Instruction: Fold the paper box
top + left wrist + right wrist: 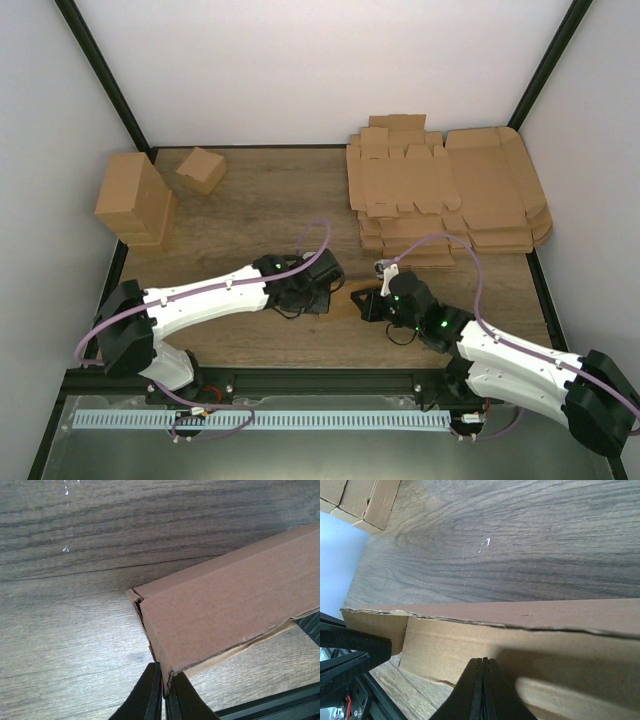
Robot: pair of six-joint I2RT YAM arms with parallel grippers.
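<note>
Paper box (352, 298) lies on the front half of the table (250, 200), just between left gripper (330, 288) and right gripper (373, 306), with bare wood around it. In left wrist view, I see the left gripper clamped on its lower corner, and the long axis runs up-right. In right wrist view, the fingers (469, 696) are pressed together before the long panel, which runs across; whether they pinch it I cannot tell.

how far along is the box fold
Partway. The paper box has walls up and one corner folded. The left gripper pinches that corner's edge; the right gripper is shut against an inner panel. A long seam gapes and a panel edge sticks out, so tucking and closing likely remain.
</note>
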